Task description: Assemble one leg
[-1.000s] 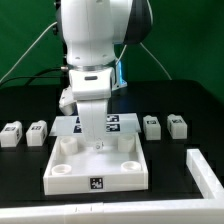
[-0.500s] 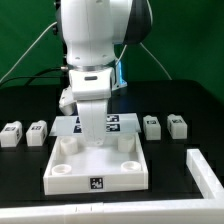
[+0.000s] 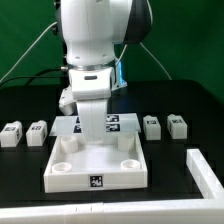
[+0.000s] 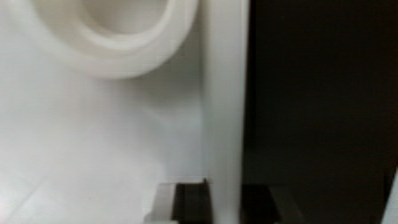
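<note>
Four white legs with tags stand on the black table: two at the exterior view's left [image 3: 12, 134] [image 3: 37, 132] and two at its right [image 3: 152, 125] [image 3: 177, 124]. The large white square plate [image 3: 98, 168] with corner sockets lies in the middle. My gripper [image 3: 97, 140] is down at the plate's far wall. In the wrist view my gripper [image 4: 224, 195] has one dark finger [image 4: 191, 203] inside the wall [image 4: 224, 100] and the other outside it, closed against it. A round socket [image 4: 125, 40] shows beside the wall. No leg is held.
The marker board [image 3: 118, 123] lies just behind the plate. A white L-shaped bar [image 3: 205, 170] lies at the exterior view's right front. Cables hang behind the arm.
</note>
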Robot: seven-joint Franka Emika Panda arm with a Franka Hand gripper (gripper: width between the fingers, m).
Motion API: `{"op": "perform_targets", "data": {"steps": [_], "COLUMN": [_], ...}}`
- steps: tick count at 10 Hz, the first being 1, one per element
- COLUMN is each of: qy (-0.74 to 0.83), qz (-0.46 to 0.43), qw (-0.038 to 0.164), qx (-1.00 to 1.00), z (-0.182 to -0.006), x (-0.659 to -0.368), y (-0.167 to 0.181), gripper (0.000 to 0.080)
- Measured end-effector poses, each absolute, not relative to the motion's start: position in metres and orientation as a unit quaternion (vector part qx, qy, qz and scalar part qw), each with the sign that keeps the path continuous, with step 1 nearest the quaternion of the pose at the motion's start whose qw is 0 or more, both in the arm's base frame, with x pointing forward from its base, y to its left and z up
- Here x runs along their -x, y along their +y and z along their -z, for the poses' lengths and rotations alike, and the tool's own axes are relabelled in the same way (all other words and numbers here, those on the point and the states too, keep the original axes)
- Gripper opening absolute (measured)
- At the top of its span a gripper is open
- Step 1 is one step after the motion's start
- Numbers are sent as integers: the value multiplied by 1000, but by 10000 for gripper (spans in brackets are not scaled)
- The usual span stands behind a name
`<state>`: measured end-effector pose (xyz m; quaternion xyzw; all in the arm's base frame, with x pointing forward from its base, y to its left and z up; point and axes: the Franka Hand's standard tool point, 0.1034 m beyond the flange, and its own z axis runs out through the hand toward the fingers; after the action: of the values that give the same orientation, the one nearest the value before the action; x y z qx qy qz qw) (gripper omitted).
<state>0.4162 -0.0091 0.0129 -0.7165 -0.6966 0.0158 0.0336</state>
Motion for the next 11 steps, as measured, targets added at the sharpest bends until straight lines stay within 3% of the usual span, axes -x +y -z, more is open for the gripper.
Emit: {"op": "perform_targets", "data": {"steps": [2,7,11], "qy": [-697,-702,-699], "qz": [-15,10,21], "qw": [33,28,29], "qx": [716,712,715], "z": [-13,-17,-14], "x": [-417,-478,-496], "y": [-9,33,58], "gripper": [61,61,61]}}
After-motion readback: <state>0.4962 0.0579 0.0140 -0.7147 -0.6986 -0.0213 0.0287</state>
